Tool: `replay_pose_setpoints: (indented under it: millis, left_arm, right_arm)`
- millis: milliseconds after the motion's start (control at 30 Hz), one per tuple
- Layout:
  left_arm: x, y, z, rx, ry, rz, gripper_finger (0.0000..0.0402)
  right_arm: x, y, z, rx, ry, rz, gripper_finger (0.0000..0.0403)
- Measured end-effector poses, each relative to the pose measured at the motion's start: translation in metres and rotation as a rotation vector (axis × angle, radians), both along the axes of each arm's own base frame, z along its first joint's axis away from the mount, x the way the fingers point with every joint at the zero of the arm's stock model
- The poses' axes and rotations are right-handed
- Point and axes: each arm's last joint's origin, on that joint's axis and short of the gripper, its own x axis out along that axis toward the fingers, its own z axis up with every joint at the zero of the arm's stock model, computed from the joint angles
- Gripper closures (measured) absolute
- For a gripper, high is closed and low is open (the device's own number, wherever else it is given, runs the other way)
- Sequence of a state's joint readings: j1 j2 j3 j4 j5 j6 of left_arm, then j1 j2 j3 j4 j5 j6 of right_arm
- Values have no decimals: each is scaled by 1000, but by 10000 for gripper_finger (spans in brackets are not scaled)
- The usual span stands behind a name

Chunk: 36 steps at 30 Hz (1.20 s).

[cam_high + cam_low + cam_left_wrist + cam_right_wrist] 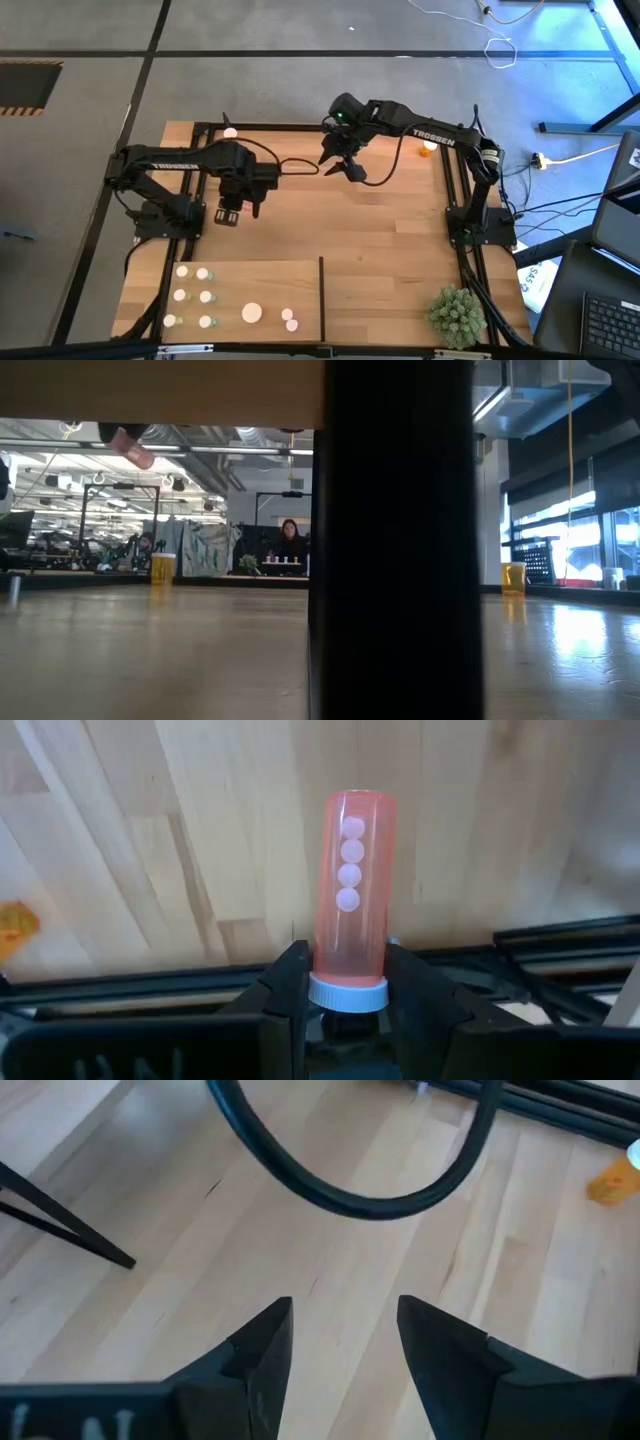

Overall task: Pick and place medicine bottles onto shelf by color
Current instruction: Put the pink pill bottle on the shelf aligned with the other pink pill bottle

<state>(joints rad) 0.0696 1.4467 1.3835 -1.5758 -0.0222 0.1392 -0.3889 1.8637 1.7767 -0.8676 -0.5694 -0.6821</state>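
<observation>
Pinching orange bottle [352, 890] w/ left gripper [347, 982]; right gripper [343, 1342] spread, empty.

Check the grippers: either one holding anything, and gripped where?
The left gripper holds a pink-orange medicine bottle, fingers clamped at its white-capped end. The right gripper is open and holds nothing, above bare tabletop.

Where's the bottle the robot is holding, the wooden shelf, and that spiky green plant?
Held orange bottle [352, 900]: left wrist view, middle of its body.
Shelf [262, 280]: high view, bare part of the board.
Plant ball [456, 315]: high view, its centre.
</observation>
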Motion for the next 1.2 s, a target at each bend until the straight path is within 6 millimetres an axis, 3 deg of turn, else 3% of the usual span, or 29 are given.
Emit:
replay_pose_setpoints:
  millis: [233,600,767,967,1200]
  left_arm:
    - [6,-1,-1,-33,0,30,312]
    - [18,0,21,-32,-87,42,312]
    - [18,-2,23,-31,-95,50,312]
    - [26,-8,20,-13,-84,24,312]
    - [52,-8,35,-6,-141,-30,312]
  right_arm:
    - [1,0,1,-7,-13,-1,218]
    - [3,-2,3,-20,-47,-2,218]
    - [2,2,7,117,6,-69,218]
    - [-19,12,34,250,-109,143,218]
    - [-51,26,69,132,-123,83,218]
